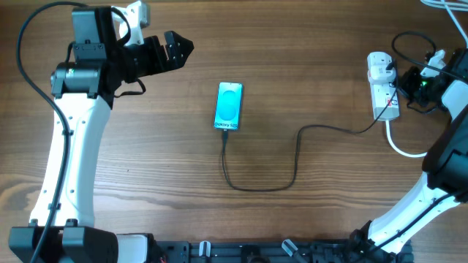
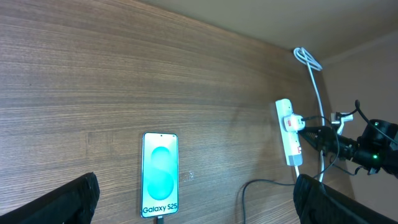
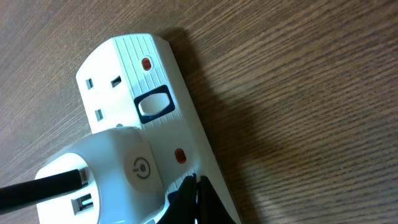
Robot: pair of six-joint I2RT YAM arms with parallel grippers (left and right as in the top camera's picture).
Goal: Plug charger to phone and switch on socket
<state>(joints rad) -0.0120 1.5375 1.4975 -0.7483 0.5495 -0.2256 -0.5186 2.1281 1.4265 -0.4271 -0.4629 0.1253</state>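
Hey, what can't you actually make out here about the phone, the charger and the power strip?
- Where the charger meets the phone: overhead, too small to judge seating; left wrist, cut by the bottom edge.
- The socket spot under the right gripper: right wrist, hidden by its own fingertips and the bottom edge.
- The socket switch positions: overhead, too small.

- overhead looks straight down, far enough to take in the whole counter [image 1: 146, 183]
- left wrist cam sits well back, looking at a slant across the wood toward the phone [image 2: 160, 174] and socket [image 2: 287, 134]
- right wrist cam is super close on the socket; all three views share it
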